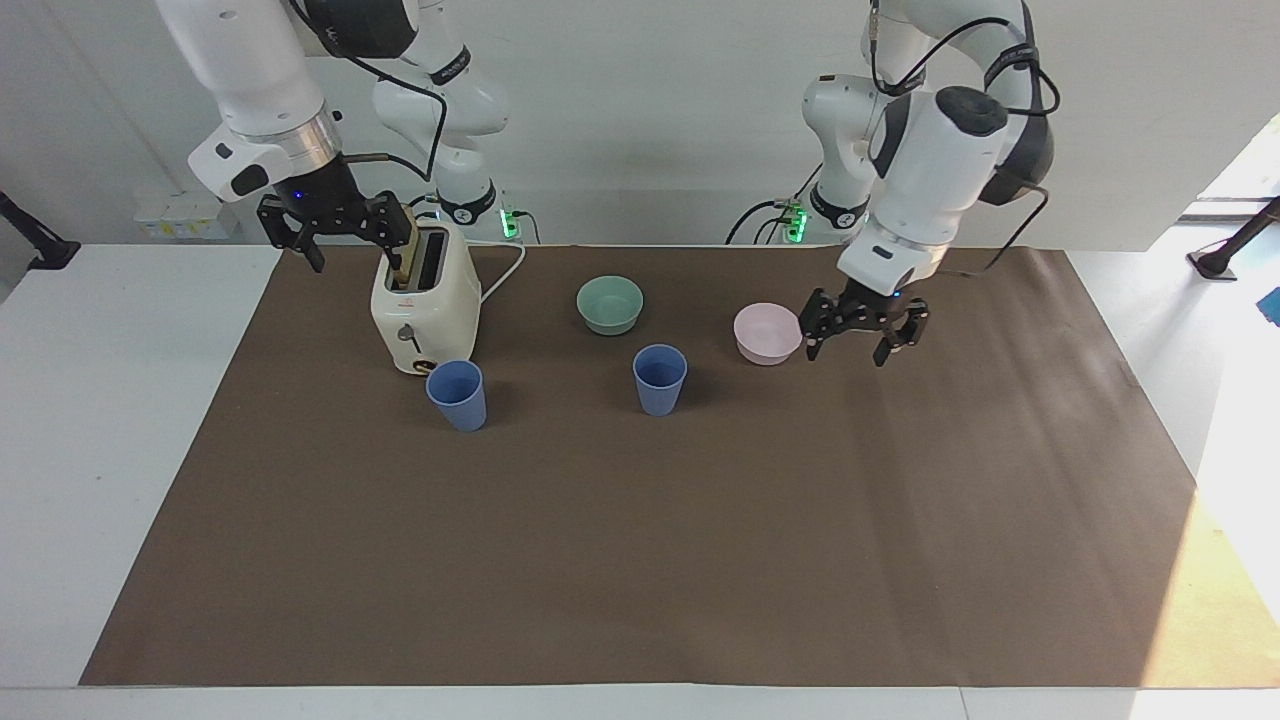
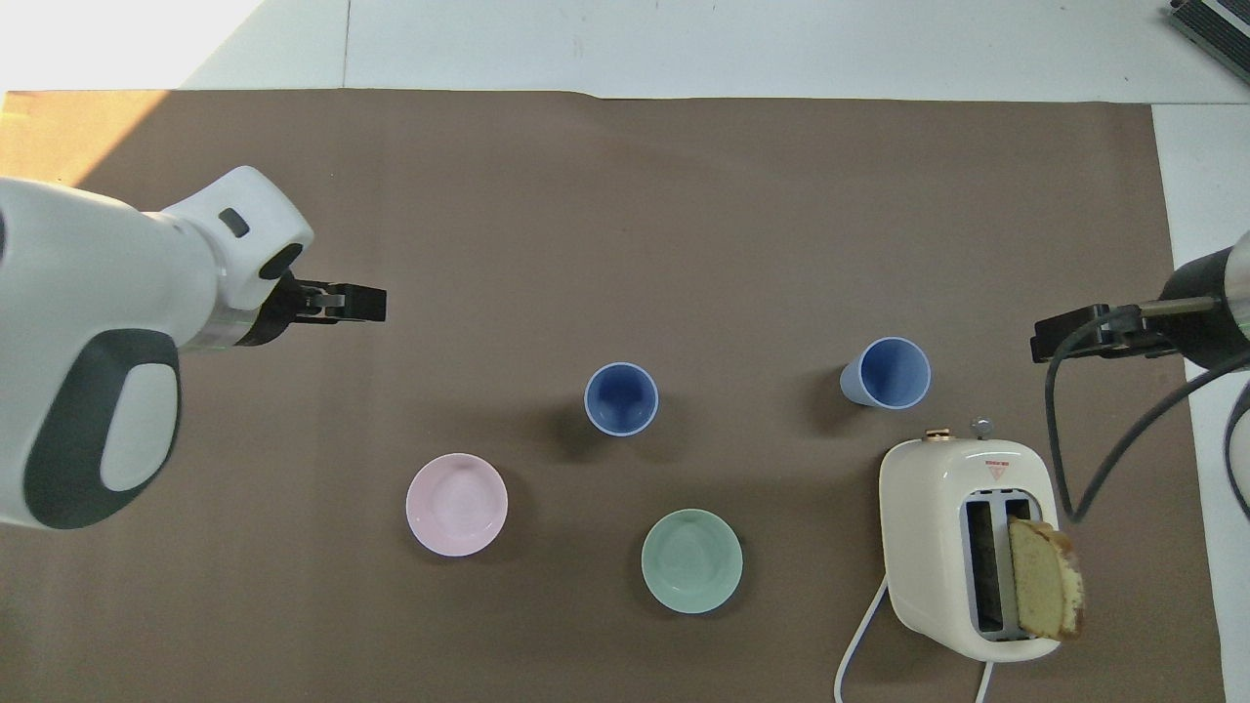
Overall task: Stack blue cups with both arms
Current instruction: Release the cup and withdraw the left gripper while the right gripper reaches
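Blue cups [image 1: 660,378] [image 1: 457,394] stand upright and apart on the desk, unstacked. We see the left gripper [image 1: 866,340] and the right gripper [image 1: 340,232] with jaws released, the right one above the toaster [image 1: 425,312], nearer its cup.

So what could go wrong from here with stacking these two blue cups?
The cup by the toaster stands close to the toaster, so the right gripper, open above it, may bump the toaster. The other cup stands free; the open left gripper hangs clear of the pink bowl.
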